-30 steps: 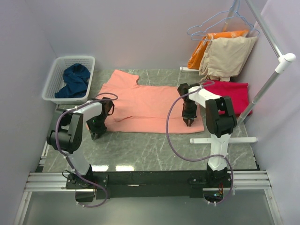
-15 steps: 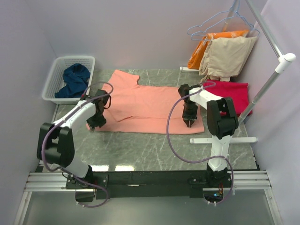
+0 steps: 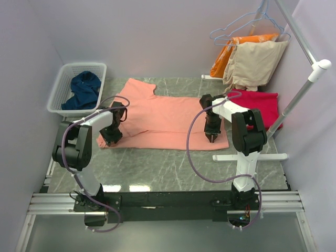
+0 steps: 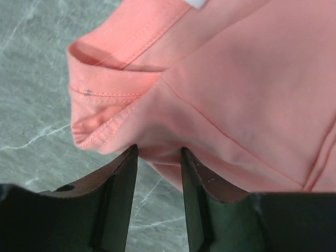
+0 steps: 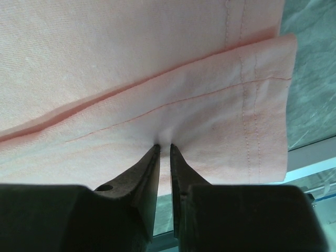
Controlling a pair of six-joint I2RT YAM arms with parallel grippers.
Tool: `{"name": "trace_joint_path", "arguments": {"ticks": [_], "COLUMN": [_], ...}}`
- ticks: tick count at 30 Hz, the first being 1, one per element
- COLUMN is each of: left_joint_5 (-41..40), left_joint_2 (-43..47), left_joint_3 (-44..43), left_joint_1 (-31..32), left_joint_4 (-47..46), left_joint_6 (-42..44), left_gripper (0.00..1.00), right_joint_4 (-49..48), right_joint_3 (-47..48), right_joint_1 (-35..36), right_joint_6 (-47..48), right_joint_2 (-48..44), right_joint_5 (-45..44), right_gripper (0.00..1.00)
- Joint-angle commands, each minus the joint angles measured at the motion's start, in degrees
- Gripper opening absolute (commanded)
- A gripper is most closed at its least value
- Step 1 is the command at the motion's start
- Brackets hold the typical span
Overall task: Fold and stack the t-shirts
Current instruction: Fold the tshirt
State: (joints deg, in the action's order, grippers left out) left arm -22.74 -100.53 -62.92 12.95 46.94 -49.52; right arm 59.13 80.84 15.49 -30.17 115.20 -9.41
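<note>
Landmark: white plastic slatted laundry basket (image 3: 56, 102), at the far left corner of the grey-green marbled table (image 3: 157, 168).
Task cloth: the salmon-pink short-sleeved cotton t-shirt (image 3: 163, 118) lies flat on the table just right of the basket. Its sleeve end is nearest the basket and its hem end farthest.
Long axis: straight away from the basket, left to right, so the two arms stand at opposite ends of it.
Left gripper (image 4: 157, 155): at the basket end, over the doubled-up sleeve. Its fingers stand partly apart with a thick fold between the tips. I cannot tell whether they bite.
Right gripper (image 5: 164, 147): at the hem corner far from the basket, fingers nearly together and pinched on a pucker of pink cloth.
Key relation: both grippers sit on the near long edge, and the body of the shirt lies beyond them.
Likely move: carrying that edge over, away from the arms.
Room: bare marble on the near side. The white rack foot (image 3: 249, 156) lies close by the right gripper.
Others: navy-blue crumpled shirt (image 3: 84, 89) inside the basket. Crimson-red shirt (image 3: 262, 105) past the hem end.
</note>
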Motion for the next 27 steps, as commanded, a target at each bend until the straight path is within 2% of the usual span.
{"name": "trace_joint_path", "arguments": {"ticks": [1,12,17,22,27], "left_joint_5": [-1.60,-1.60,-0.81,0.24,9.36], "left_joint_2": [0.77,7.10,9.56,15.45,17.74], "left_joint_3": [2.35,9.91,8.25,1.58,0.42], "left_joint_1": [-1.26,-2.05,-2.05,-2.05,-2.14], "left_joint_4": [2.19,7.03,6.24,6.06,-2.35], "left_joint_6": [-3.21,-6.65,-4.63,-1.20,2.40], "left_gripper": [0.45,0.48,0.46,0.48,0.49], "right_joint_4": [0.54,1.07,0.72,0.19,-1.56], "right_joint_3": [0.99,-0.94,-3.75,-6.74,-9.56], "right_joint_1": [-0.10,-0.28,-0.46,-0.37,-0.19], "right_joint_6": [-0.32,-1.47,-2.17,-2.96,-4.10], "right_joint_2": [-1.56,-1.99,-4.63,-9.19,-11.75], "right_joint_5": [-0.70,-1.14,-1.22,-1.32,-0.52], "right_gripper": [0.20,0.20,0.19,0.19,0.19]}}
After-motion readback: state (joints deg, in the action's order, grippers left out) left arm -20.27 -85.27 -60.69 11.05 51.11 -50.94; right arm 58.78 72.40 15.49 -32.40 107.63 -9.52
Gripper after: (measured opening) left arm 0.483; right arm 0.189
